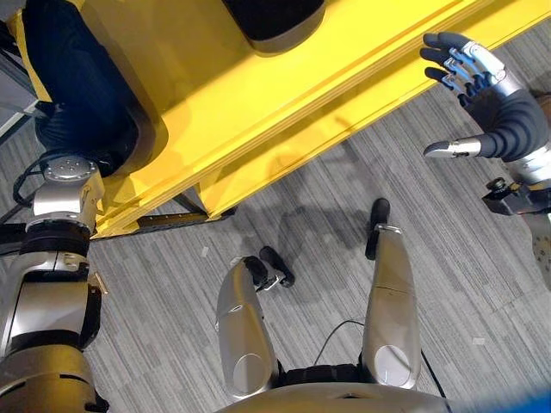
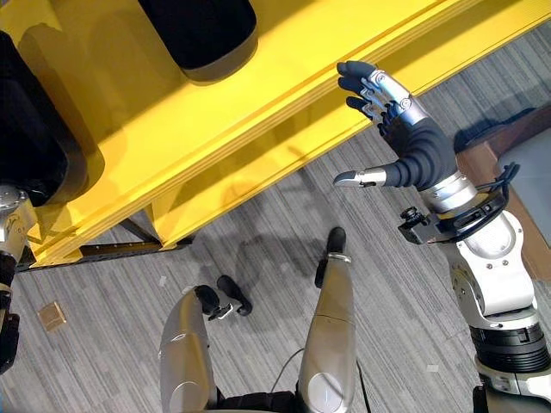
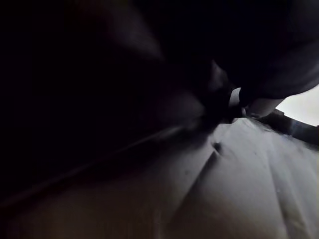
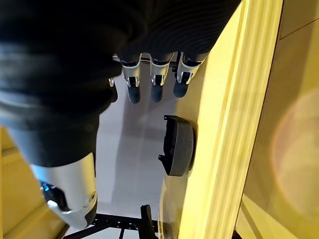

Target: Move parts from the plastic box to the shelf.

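Left hand: arm enters at the left edge of the eye views and reaches onto the yellow shelf (image 1: 284, 95); the hand itself is hidden against a large dark part (image 1: 82, 86) lying on the shelf's left end. Its fingers are closed, but whether round anything cannot be told; the left wrist view gives dark, unreadable surfaces.
Dark part, left: bulky, black, rounded outline, matte surface; rests on the shelf top at its left end, by the left arm.
Dark part, centre: black, rounded, with a paler grey rim along its lower edge (image 2: 200, 39); sits on the shelf top further along, well apart from both hands.
Shelf: bright yellow, flat top with a stepped front lip, running diagonally across the view above grey striped carpet (image 1: 344, 215).
Right hand (image 2: 400, 142): raised just off the shelf's front edge, fingers (image 2: 366, 86) straight and spread, thumb stuck out sideways, holding nothing.
Small dark part: black, curved shell shape (image 4: 178, 144), seen past the right hand's fingertips beside the yellow shelf edge.
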Motion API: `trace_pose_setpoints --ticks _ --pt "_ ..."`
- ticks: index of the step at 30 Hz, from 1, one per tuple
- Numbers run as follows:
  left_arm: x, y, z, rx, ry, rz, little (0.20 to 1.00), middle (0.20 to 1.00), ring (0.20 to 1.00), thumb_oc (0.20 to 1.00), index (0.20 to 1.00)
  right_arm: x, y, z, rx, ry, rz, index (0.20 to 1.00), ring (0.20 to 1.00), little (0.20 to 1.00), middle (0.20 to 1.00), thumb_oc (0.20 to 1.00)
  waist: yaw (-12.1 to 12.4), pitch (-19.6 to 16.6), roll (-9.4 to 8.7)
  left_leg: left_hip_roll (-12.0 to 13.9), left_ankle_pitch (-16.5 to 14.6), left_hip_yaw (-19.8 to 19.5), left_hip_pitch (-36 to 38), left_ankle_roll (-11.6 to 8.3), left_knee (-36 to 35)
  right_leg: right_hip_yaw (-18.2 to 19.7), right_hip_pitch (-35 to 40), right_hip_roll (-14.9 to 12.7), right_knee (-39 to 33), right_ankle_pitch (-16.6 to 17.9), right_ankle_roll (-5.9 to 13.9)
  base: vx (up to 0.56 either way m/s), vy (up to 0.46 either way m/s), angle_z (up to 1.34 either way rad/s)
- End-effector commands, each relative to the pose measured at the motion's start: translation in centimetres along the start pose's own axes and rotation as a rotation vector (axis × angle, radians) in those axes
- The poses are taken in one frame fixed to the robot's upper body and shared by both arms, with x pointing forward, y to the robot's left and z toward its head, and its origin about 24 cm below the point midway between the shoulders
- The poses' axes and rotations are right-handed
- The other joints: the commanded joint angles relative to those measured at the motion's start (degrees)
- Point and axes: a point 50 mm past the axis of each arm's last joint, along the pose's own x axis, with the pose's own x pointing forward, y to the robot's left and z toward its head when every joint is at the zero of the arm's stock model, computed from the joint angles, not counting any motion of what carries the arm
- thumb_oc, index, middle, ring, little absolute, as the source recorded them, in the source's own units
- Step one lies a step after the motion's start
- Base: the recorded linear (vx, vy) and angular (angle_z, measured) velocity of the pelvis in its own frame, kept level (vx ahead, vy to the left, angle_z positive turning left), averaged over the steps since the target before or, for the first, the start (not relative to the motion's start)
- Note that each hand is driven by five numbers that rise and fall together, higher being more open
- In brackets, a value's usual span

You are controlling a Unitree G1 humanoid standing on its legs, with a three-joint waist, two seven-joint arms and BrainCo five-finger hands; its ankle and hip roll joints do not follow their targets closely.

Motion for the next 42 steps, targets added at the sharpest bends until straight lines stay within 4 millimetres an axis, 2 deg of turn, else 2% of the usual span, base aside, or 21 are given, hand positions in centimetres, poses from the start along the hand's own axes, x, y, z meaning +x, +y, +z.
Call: trace_pose_setpoints --ticks 1,4,6,10,11,18,22,26,32,37,42 --pt "0.6 1.2 2.2 0.030 -0.067 0.015 0.200 0.200 0.200 0.200 0.200 0.2 0.9 1.6 0.029 -0.074 0.115 1.000 1.000 1.000 1.000 1.000 -0.63 -2.19 -2.32 -4.08 11.02 -1.32 0.38 -1.48 -11.89 -1.71 3.33 1.43 9.03 -7.80 0.26 0.03 0.049 0.06" --pt "0.5 0.4 3.5 0.060 -0.094 -0.007 0.200 0.200 0.200 0.200 0.200 0.3 1.5 1.4 0.006 -0.053 0.204 1.000 1.000 1.000 1.000 1.000 -0.26 -2.20 -2.84 -4.31 10.76 -1.58 0.83 -1.29 -11.60 -1.98 4.03 1.07 8.79 -7.23 0.25 0.02 0.013 0.06" --pt "0.3 -0.9 5.2 0.081 -0.129 -0.034 0.200 0.200 0.200 0.200 0.200 0.5 2.2 1.0 0.025 -0.025 0.265 1.000 1.000 1.000 1.000 1.000 0.21 -2.21 -3.29 -4.70 10.40 -1.82 1.47 -0.85 -11.34 -2.10 4.60 0.47 8.88 -6.31 0.44 0.04 -0.006 0.08" --pt "0.1 -2.3 6.8 0.105 -0.160 -0.064 0.200 0.200 0.200 0.200 0.200 0.9 3.1 0.5 0.043 -0.008 0.294 1.000 1.000 1.000 1.000 1.000 0.91 -2.46 -4.01 -5.08 9.84 -2.57 1.64 -0.42 -10.75 -2.47 5.09 -0.12 9.22 -5.40 0.80 0.02 -0.052 0.10" --pt "-0.2 -3.1 7.7 0.116 -0.176 -0.079 0.200 0.200 0.200 0.200 0.200 1.3 3.6 0.1 0.052 0.004 0.301 1.000 1.000 1.000 1.000 1.000 1.34 -2.51 -4.47 -5.63 9.60 -3.15 1.83 -0.13 -10.74 -2.77 5.51 -0.38 9.20 -4.74 1.09 0.01 -0.077 0.06" --pt "-1.0 -5.3 9.6 0.118 -0.184 -0.080 0.200 0.200 0.200 0.200 0.200 2.5 5.0 -0.4 0.046 0.016 0.295 1.000 1.000 1.000 1.000 1.000 2.34 -2.21 -5.36 -7.74 9.44 -4.92 2.19 0.27 -11.71 -3.17 6.73 -0.62 7.55 -2.42 1.84 -0.02 -0.055 0.19" --pt "-1.4 -6.1 10.0 0.117 -0.170 -0.052 0.200 0.200 0.200 0.200 0.200 2.8 5.6 -0.7 0.046 0.025 0.262 1.000 1.000 1.000 1.000 1.000 2.78 -2.19 -6.08 -8.96 8.94 -6.37 1.55 0.54 -11.40 -3.21 6.86 -0.31 6.81 -1.33 2.18 -0.02 -0.074 0.17" --pt "-1.0 -5.5 9.3 0.081 -0.092 0.015 0.200 0.200 0.200 0.200 0.200 3.0 5.8 -0.8 0.055 0.027 0.234 1.000 1.000 1.000 1.000 1.000 3.20 -2.19 -6.57 -9.38 8.18 -6.95 1.34 0.74 -10.64 -3.49 7.22 0.04 6.89 -1.08 2.38 -0.01 -0.057 0.20" --pt "-0.4 -4.4 8.4 0.040 -0.065 0.071 0.200 0.200 0.200 0.200 0.200 2.8 6.0 -0.8 0.051 0.031 0.226 1.000 1.000 1.000 1.000 1.000 3.28 -2.18 -6.89 -9.02 8.41 -6.89 1.57 0.46 -10.80 -3.73 7.49 0.05 6.98 -0.77 2.56 0.00 -0.007 0.01" --pt "-0.5 -4.5 8.7 0.027 -0.091 0.073 0.200 0.200 0.200 0.200 0.200 2.5 5.9 -0.9 0.049 0.041 0.210 1.000 1.000 1.000 1.000 1.000 3.11 -2.18 -7.03 -8.56 8.46 -6.59 1.85 0.22 -10.83 -4.01 7.57 -0.04 7.03 -0.74 2.64 0.00 -0.008 0.01" --pt "-0.6 -4.6 8.9 0.094 -0.124 0.057 0.200 0.200 0.200 0.200 0.200 2.3 5.7 -1.0 0.052 0.047 0.205 1.000 1.000 1.000 1.000 1.000 2.83 -2.18 -7.08 -7.99 8.21 -6.08 2.19 0.23 -10.48 -4.29 7.76 -0.19 7.34 -1.11 2.55 0.00 0.000 0.00"
